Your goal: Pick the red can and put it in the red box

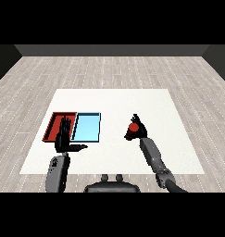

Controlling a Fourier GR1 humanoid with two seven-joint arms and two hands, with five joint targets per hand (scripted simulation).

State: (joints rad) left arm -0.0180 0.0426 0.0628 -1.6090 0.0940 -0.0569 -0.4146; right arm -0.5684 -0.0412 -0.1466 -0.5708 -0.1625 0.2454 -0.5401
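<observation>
The red can (133,127) is in my right hand (138,130), whose black fingers curl round it right of the table's middle. Whether the can touches the table I cannot tell. The red tray (53,125) lies at the left of the table, touching the light blue tray (87,127) on its right. My left hand (64,137) hangs open over the red tray's near right corner, fingers straight and pointing away, thumb sticking out to the right. It hides part of that tray.
The white table (114,104) stretches out behind and to the right of the trays. A grey wooden floor surrounds it. Both grey forearms come in from the lower corners.
</observation>
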